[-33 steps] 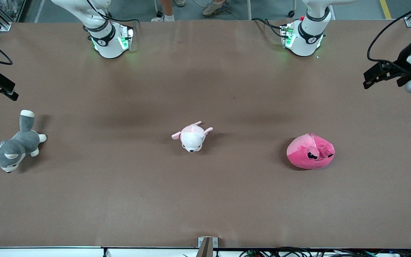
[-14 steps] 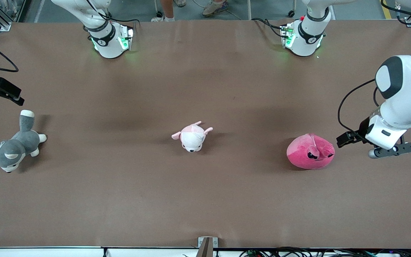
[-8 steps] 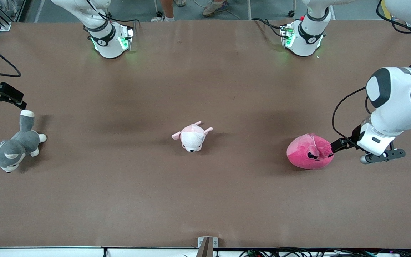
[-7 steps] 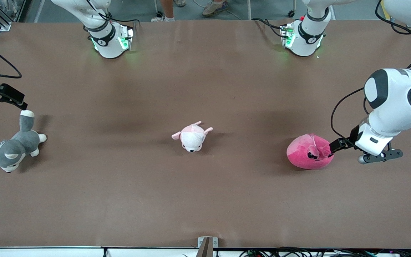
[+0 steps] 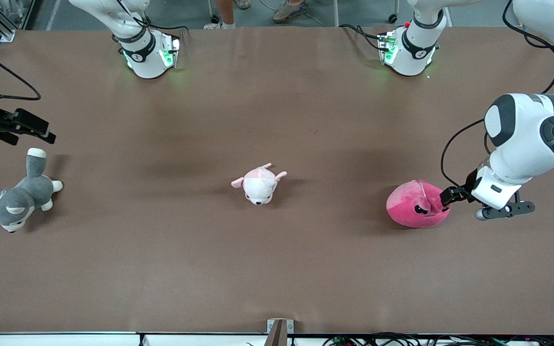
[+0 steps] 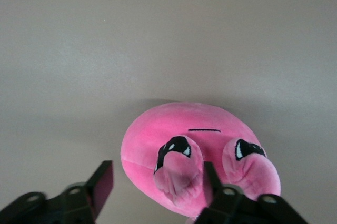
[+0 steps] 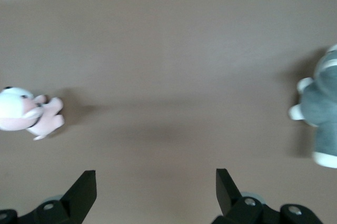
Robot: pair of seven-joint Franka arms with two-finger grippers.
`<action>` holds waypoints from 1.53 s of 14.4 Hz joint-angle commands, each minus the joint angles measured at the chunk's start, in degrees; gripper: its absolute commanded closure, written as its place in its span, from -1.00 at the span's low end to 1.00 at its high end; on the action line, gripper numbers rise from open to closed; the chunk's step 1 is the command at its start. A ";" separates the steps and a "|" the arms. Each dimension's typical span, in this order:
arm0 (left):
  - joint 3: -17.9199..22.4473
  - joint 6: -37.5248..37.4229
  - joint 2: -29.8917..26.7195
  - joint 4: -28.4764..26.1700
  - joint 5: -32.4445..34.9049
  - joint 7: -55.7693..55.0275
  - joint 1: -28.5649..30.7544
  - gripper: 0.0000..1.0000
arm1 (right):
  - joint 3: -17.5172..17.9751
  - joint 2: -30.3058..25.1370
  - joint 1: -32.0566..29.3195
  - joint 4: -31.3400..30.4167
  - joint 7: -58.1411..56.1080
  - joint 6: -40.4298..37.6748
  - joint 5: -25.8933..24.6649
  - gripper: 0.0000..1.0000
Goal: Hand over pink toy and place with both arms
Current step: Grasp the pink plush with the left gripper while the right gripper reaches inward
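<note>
The pink toy [image 5: 414, 211] is a round hot-pink plush with black angry eyes, lying on the brown table toward the left arm's end. My left gripper [image 5: 446, 197] is low at the toy's side and open. In the left wrist view the pink toy [image 6: 184, 126] fills the middle, and my left gripper [image 6: 157, 179] straddles one of its ears. One finger [image 6: 211, 174] sits between the two ears. The other finger [image 6: 102, 182] stands clear of the plush. My right gripper [image 5: 41, 133] hangs open over the right arm's end of the table, with nothing between the fingers of the right gripper [image 7: 156, 182].
A small pale pink-and-white plush [image 5: 259, 185] lies at the table's middle and also shows in the right wrist view [image 7: 26, 111]. A grey-and-white plush dog [image 5: 15, 199] lies at the right arm's end, just below the right gripper; the same dog [image 7: 324, 113] shows beside bare table.
The left arm has swung in from the table's end and come down to the pink toy, its fingers narrowing around an ear. The right gripper has drifted slightly toward the table's middle.
</note>
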 commanded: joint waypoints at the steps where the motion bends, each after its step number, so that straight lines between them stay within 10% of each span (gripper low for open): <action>1: -0.37 0.97 0.33 -0.41 -0.29 -0.48 0.01 -0.06 | -0.30 -0.82 0.31 -0.33 0.19 -0.66 7.14 -1.00; 10: -1.08 0.97 0.42 -0.06 -2.31 -0.56 -0.25 0.99 | -0.22 -0.81 7.79 -0.51 2.92 -3.02 15.93 -0.61; 22: -5.11 -13.25 -5.20 8.54 -2.40 -1.09 0.10 0.99 | -0.22 0.15 10.95 -0.69 2.74 -1.90 30.10 -0.61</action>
